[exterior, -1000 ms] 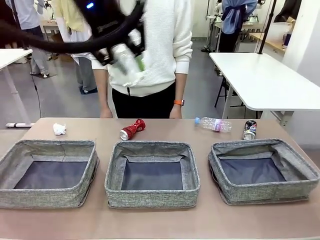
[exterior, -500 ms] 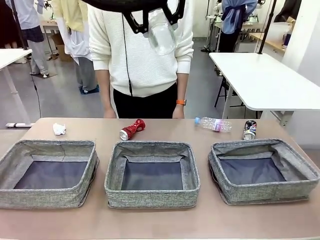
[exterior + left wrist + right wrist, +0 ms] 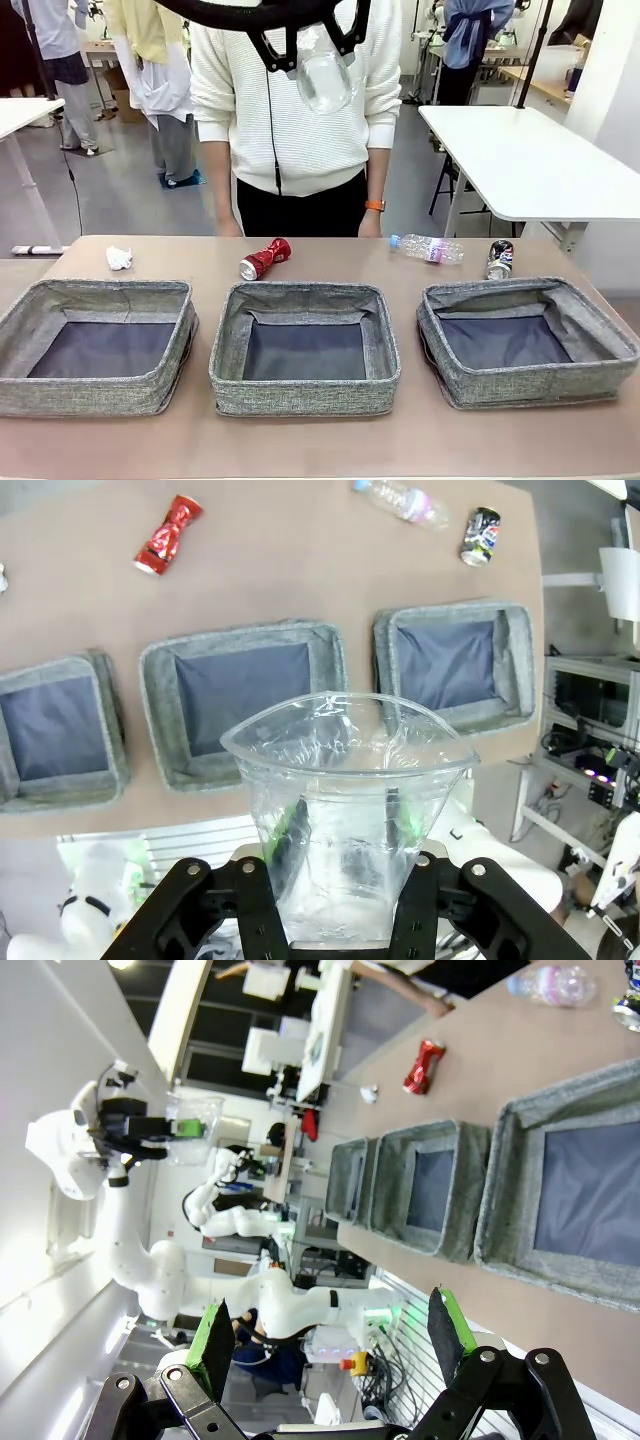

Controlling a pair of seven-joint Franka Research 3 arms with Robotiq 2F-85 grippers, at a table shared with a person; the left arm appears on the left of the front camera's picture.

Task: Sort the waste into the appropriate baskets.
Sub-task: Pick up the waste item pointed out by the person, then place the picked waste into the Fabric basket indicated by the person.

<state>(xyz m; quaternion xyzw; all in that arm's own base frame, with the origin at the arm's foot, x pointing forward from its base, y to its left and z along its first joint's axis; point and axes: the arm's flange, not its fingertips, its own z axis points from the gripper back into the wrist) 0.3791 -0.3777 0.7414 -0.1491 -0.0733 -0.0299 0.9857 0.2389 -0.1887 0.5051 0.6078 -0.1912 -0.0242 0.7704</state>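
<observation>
hovering cup [image 3: 325, 78], well above basket rims [image 3: 300, 292]

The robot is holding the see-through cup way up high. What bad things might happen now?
1. The left gripper squeezes the clear plastic cup so hard that its thin wall looks bent; it might crack or slip out.
2. The cup hangs high over the table. If let go from there, such a light thing might bounce off a rim and miss the middle basket.
3. The person stands close behind it and might get bumped.

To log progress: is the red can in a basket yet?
No, the red can lies on the table beyond the middle basket.
</observation>
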